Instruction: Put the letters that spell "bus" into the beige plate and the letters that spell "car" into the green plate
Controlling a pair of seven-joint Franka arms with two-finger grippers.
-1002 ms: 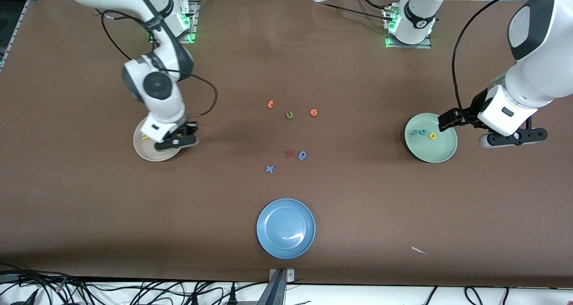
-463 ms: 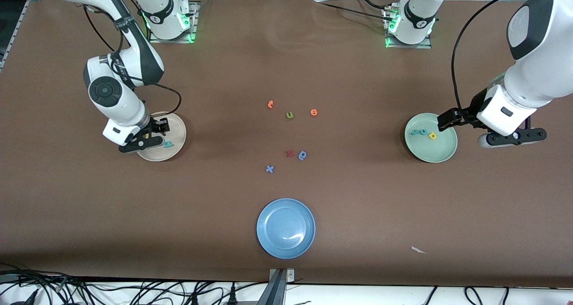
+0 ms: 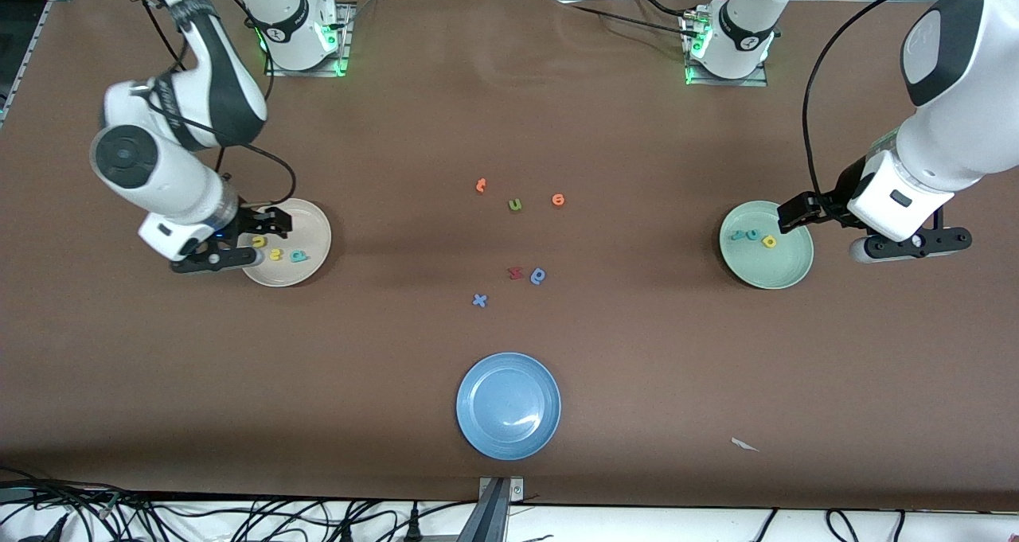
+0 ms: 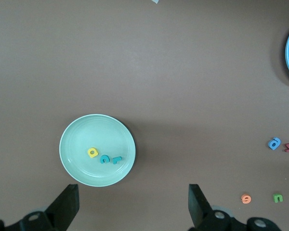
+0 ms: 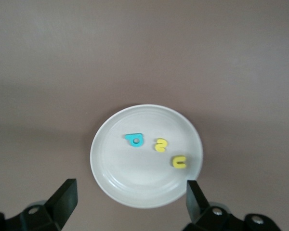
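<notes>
The beige plate [image 3: 306, 228] holds the teal "b" [image 5: 134, 140], the yellow "s" [image 5: 160, 145] and the yellow "u" [image 5: 179, 162], all lying loose. My right gripper [image 5: 130, 204] hangs open and empty over that plate's rim, at the side toward the right arm's end of the table. The green plate [image 3: 776, 270] holds the teal "c" [image 4: 104, 159], the teal "r" [image 4: 116, 159] and the yellow "a" [image 4: 92, 152]. My left gripper [image 4: 132, 204] waits open and empty over bare table beside the green plate.
Mid-table lie two orange letters [image 3: 481, 185], an olive "u" [image 3: 515, 204], a red letter [image 3: 515, 272], a blue "q"-like letter [image 3: 539, 275] and a blue "x" [image 3: 479, 300]. A blue plate [image 3: 478, 383] sits near the front edge, with a white scrap [image 3: 744, 445] toward the left arm's end.
My right gripper opened and let the teal "b" go into the beige plate, then drew back toward the right arm's end of the table. The left arm stayed still.
</notes>
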